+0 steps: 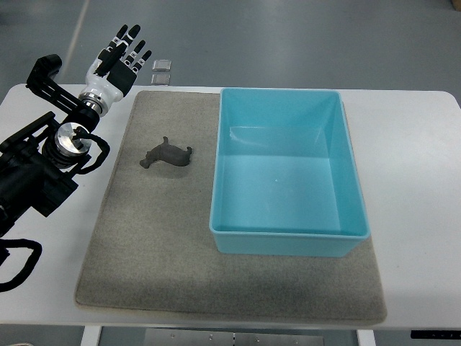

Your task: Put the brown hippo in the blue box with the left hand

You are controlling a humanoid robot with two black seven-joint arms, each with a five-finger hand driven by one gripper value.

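- A white table [410, 144] is seen from steeply above, with a grey floor beyond its far edge
- A large grey mat [158, 252] is spread across the middle of the table, and most of the working surface is covered by it
- The hippo [166, 154], a small dark brown toy, is found lying on the mat in its far left part, with nothing touching it
- The blue box [288, 238], an open rectangular tub, is set on the right half of the mat, just to the right of the hippo but apart from it
- Nothing is held in the box; only its pale blue bottom is seen
- The left hand [119, 56] is carried in on a black arm from the picture's left edge and is held over the far left corner of the table, partly beyond its edge
- Its fingers are spread wide and straight, pointed away from the robot, and nothing is grasped by them
- The hand is kept well clear of the hippo, which lies nearer the robot and to the right of it
- Two small grey squares [162, 70] are seen on the floor just past the table's far edge, near the fingertips
- A black cable [20, 263] is looped at the left edge of the table, below the arm
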